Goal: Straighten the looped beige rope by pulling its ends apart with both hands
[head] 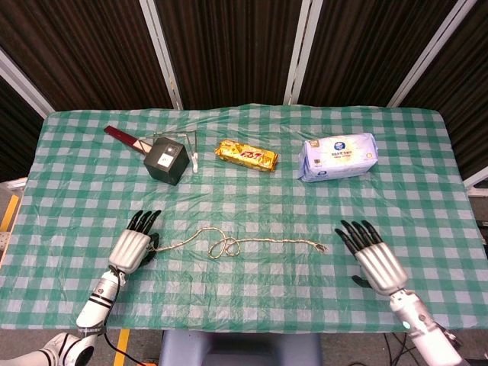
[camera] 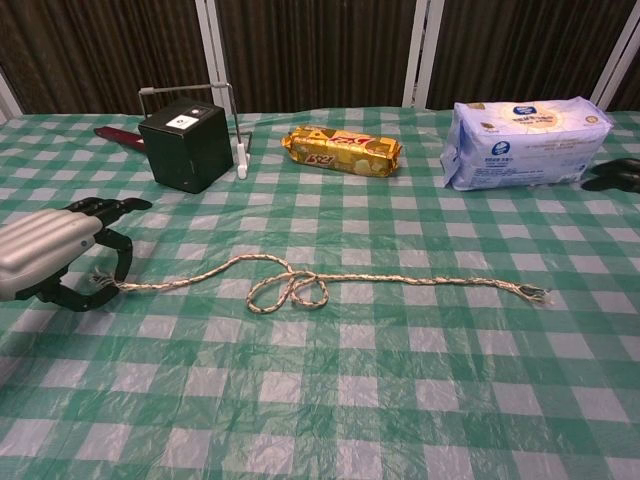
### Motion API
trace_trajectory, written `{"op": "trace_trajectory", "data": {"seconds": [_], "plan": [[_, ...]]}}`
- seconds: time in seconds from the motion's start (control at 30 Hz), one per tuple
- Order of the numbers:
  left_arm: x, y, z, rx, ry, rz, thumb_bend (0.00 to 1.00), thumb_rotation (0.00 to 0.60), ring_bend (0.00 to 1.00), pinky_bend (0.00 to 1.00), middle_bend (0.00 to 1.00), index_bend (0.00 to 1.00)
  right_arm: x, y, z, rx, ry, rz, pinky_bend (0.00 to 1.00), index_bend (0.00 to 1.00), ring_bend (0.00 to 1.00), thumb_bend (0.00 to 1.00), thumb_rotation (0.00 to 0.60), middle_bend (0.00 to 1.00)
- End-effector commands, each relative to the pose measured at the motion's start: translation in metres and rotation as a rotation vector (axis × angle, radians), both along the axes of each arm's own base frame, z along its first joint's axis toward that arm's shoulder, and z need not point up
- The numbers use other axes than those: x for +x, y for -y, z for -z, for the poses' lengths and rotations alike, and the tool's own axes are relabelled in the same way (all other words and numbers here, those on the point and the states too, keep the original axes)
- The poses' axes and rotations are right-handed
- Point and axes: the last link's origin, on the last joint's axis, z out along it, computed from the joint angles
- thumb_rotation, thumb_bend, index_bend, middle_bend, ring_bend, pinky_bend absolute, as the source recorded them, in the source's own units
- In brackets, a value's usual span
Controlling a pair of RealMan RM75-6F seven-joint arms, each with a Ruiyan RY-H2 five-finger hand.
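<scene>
A beige rope (head: 242,245) with a small loop lies across the table's (head: 252,191) near half. The left hand (head: 134,244), fingers curled, pinches its 9 o'clock end. The right hand (head: 374,261), fingers spread, hovers beyond the 3 o'clock end, on bare cloth near the front edge.

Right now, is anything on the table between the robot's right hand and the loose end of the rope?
Nothing visible is in the way. The right hand is open, and only bare checked tablecloth lies between it and the frayed end of the beige rope. The tissue pack and biscuit packet sit farther back.
</scene>
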Motion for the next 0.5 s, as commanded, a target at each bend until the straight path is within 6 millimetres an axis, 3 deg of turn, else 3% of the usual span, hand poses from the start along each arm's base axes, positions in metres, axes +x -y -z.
{"op": "trace_trajectory", "data": {"seconds": [0.03,0.27,0.5], "plan": [[0.000,-0.001,-0.001,0.003,-0.005,0.002,0.41,0.600,0.00,0.00,0.00,0.62,0.034,0.031,0.026,-0.010,0.010,-0.054,0.00,0.36,0.00,0.28,0.600,0.00],[0.004,-0.006,-0.009,0.017,-0.026,0.012,0.41,0.600,0.00,0.00,0.00,0.63,0.061,0.053,0.071,0.046,-0.083,-0.075,0.00,0.47,0.00,0.32,0.600,0.00],[0.003,-0.008,-0.014,0.012,-0.038,0.009,0.41,0.600,0.00,0.00,0.01,0.63,0.064,0.063,0.096,0.036,-0.158,-0.058,0.00,0.50,0.00,0.33,0.600,0.00]]}}
